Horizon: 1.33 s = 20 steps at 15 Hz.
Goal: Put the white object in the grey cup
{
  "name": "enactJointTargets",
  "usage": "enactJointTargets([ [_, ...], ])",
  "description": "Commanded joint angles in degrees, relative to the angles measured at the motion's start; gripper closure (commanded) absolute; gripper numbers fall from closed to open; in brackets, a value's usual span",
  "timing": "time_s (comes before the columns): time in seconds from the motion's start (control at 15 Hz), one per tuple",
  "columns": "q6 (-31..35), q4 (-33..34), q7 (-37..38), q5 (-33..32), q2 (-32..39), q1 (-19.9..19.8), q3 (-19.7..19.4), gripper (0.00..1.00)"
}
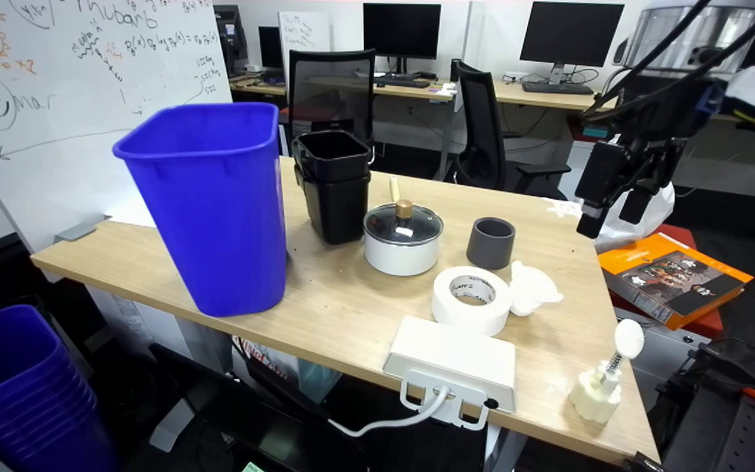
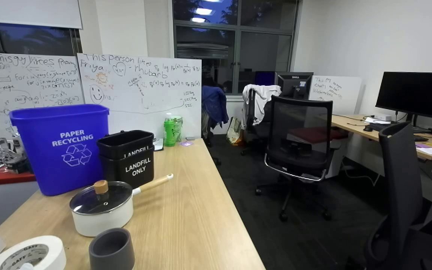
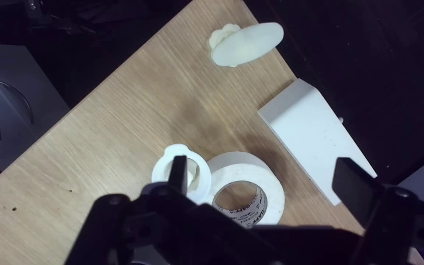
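The gripper (image 1: 611, 221) is higher than the table (image 1: 338, 314), its two fingers spread wide apart, and it has hold of nothing. The white funnel (image 1: 532, 288) lies on the table, below the level of the gripper; in the wrist view one finger hides a part of it. Just beside the funnel, seen in the gap between the fingers, is the tape (image 3: 275, 198); whether these two touch, I cannot tell. The other finger overlaps the box (image 3: 307, 132). In an exterior view, the grey cup (image 1: 491, 243) stands upright, lower than the gripper and leftward of it; the pot (image 1: 400, 254) is on this same side, farther from the gripper.
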Motion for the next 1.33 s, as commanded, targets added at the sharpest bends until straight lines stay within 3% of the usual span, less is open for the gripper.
enactJointTargets([
  [0.0, 0.7, -0.8, 0.5, -0.8, -0.1, -1.2, 1.2, 0.0],
  [0.33, 9.6, -6.7, 2.5, -6.7, -0.1, -3.7, 2.2, 0.0],
  [0.87, 17.5, -5.3, 9.6, -6.3, 10.2, -6.1, 1.2, 0.0],
  [1.27, 27.9, -5.3, 16.3, -9.7, 19.5, -8.8, 1.1, 0.0],
])
